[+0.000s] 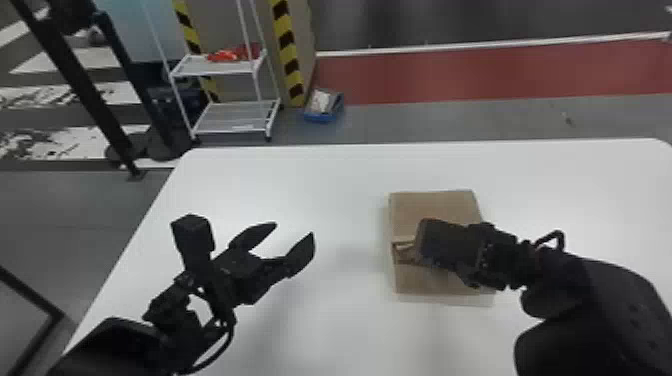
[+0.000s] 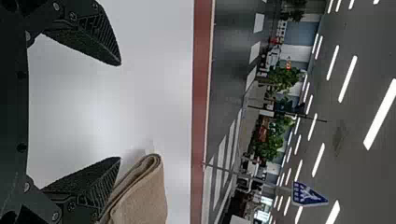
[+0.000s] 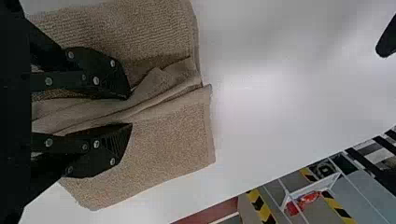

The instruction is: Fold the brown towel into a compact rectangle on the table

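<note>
My left gripper (image 1: 294,229) stands open above the table's left half, with nothing between its fingers. The brown towel (image 1: 435,205) lies folded right of centre, its long side running front to back. Over the towel's middle is my right gripper (image 1: 407,250), pointing left. In the left wrist view, the left gripper (image 2: 120,111) has its fingers wide apart, and the folded towel (image 2: 144,200) shows beyond one of them. In the right wrist view, raised creases of the towel (image 3: 163,144) run between the parted fingers of the right gripper (image 3: 130,111); its palm side is hidden.
The white table (image 1: 300,175) extends around the towel, with its far edge behind and its left edge beyond my left arm. On the floor past it stand a white rack (image 1: 232,117) and a blue bin (image 1: 324,116).
</note>
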Motion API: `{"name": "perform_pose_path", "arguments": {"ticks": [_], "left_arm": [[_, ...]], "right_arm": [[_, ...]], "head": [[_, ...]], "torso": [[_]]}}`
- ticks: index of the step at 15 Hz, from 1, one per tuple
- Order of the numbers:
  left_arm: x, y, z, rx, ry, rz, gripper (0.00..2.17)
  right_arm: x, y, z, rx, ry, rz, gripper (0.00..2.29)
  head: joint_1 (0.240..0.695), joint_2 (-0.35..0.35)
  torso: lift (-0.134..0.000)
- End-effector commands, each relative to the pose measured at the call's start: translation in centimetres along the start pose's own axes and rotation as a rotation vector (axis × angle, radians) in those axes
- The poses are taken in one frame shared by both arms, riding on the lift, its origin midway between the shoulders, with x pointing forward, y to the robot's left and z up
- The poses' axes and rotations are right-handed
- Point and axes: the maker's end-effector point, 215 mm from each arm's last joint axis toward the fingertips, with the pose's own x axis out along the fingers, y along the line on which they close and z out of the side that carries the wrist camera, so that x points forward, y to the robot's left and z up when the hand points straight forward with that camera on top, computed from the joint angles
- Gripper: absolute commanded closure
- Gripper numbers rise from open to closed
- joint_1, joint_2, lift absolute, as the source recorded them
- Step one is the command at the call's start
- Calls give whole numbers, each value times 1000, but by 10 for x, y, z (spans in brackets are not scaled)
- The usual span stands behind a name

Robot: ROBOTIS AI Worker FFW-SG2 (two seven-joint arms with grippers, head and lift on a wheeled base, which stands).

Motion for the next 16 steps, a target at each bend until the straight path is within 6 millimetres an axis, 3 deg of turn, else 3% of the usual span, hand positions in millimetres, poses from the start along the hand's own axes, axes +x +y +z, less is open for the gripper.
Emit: {"name": "perform_pose_path", "arguments": {"ticks": [1, 2, 8, 13, 15, 16], "left_arm": [[2, 0, 2, 0, -3, -1, 191], [3, -1, 3, 1, -4, -3, 191], [12, -22, 0, 3, -1, -33, 201], [25, -77, -16, -7, 24, -128, 248], [34, -108, -17, -18, 22, -174, 424], [37, -119, -16, -19, 19, -191, 755]], "right_arm": [[0, 0, 1, -1, -2, 11, 1521], [-1, 0, 1, -1, -1, 14, 1642], [-12, -31, 11, 43, -50, -72, 1652], [-28, -65, 39, 116, -141, -126, 1652], [-36, -77, 51, 179, -207, -134, 1652], [-39, -82, 60, 193, -236, -135, 1652]], "head": [[695, 168], [695, 168], [695, 156], [695, 114], [695, 98], [695, 79]], "torso": [[-123], [-123], [-123], [-123], [-123], [-123]]}}
